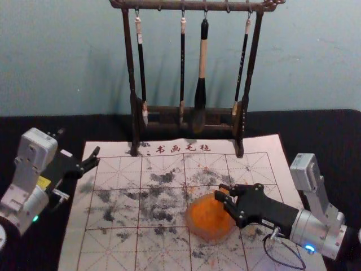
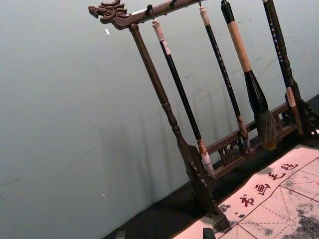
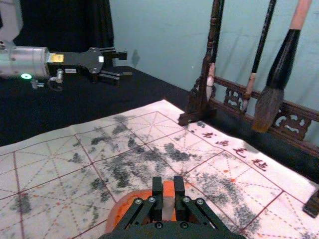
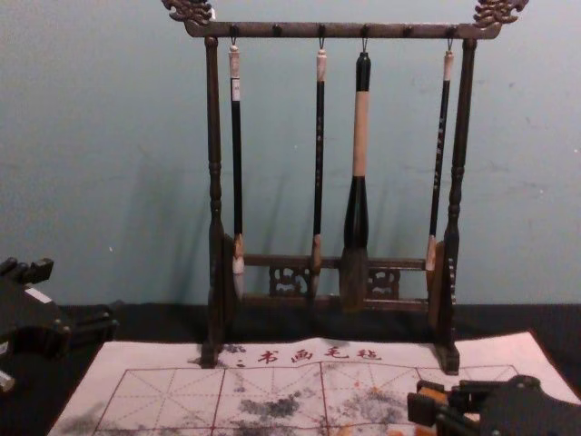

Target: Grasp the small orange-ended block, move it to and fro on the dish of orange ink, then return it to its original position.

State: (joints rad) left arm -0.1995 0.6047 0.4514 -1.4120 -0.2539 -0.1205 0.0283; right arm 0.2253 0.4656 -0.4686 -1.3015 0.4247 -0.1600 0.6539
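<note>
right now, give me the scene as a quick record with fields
held: orange-ended block, orange end up
holder: right gripper, shut on it
over: dish of orange ink
block touching ink: cannot tell
left gripper: open, near the left edge of the mat
behind: rack, four brushes hanging

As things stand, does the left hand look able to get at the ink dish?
Probably yes: the right hand, gripping the block, is over the right side of the dish, though the side facing the left hand looks free.
</note>
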